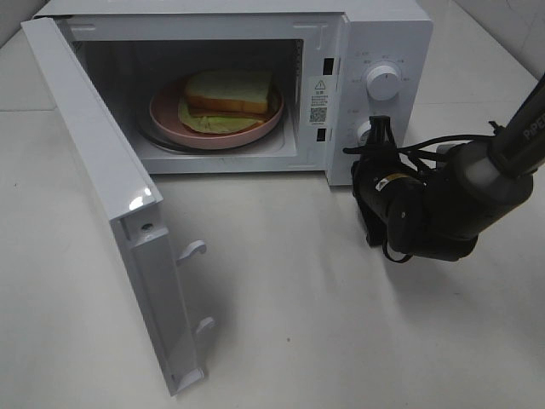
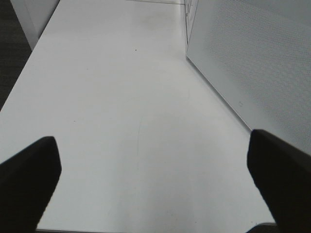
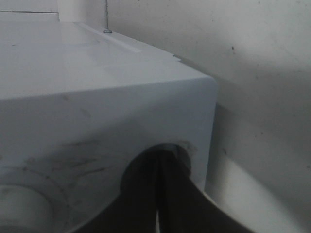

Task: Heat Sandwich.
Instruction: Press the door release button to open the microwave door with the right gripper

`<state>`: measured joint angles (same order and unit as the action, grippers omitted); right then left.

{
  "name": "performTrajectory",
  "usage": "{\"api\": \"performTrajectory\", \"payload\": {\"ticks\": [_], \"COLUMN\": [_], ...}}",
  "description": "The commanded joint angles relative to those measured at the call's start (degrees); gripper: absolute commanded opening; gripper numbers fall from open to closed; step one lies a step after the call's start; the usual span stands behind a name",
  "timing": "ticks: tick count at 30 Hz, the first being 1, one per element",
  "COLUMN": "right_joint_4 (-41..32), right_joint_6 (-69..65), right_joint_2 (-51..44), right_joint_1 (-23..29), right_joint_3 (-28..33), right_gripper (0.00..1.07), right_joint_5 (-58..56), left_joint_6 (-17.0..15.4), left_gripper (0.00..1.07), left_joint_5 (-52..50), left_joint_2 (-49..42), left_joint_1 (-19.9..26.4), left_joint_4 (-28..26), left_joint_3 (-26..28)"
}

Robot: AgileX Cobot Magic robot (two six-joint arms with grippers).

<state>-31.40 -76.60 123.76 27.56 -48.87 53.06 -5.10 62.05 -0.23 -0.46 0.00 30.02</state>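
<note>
Microwave duty, seen from on high: holding the right gripper pinched fully shut, nothing between its fingers, and pointing the tips at the lower knob of the control panel, at about 3 o'clock in the overhead view. Not revealing for certain any contact between tips and knob, with the black fingers hiding part of the dial. Showing the upper knob free, at 12 o'clock from the gripper and just beyond it. Trailing back toward 2 o'clock along the dark wrist. Working against the front of the white microwave, sitting at 12 o'clock on the pale table, with the door hanging wide open toward 8 o'clock. Displaying the sandwich inside the cavity, at roughly 10 o'clock from the right gripper and well apart from it, resting on the pink plate, white bread uppermost and green filling poking out toward 7 o'clock. Carrying a warning label on the frame between cavity and knobs. Holding the left gripper, out of the overhead view, spread wide and empty above the table, with a dotted white panel near one finger.
</note>
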Motion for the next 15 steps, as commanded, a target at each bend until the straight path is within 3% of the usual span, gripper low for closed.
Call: {"api": "performTrajectory", "payload": {"ticks": [1,15], "right_joint_4": [3.0,2.8], "right_joint_6": [0.9,-0.3], "right_joint_2": [-1.8,-4.7], "right_joint_1": [-1.4,0.6], "right_joint_3": [-3.2,2.5], "right_gripper": [0.0,0.0], "right_joint_5": [4.6,0.6], "left_joint_6": [-0.2,-0.2], "left_gripper": [1.0,1.0], "left_joint_5": [-0.7,-0.7], "left_joint_2": [-1.0,-1.0], "left_joint_1": [0.2,0.2], "left_joint_4": [0.0,0.0], "left_joint_3": [-0.2,-0.2]}}
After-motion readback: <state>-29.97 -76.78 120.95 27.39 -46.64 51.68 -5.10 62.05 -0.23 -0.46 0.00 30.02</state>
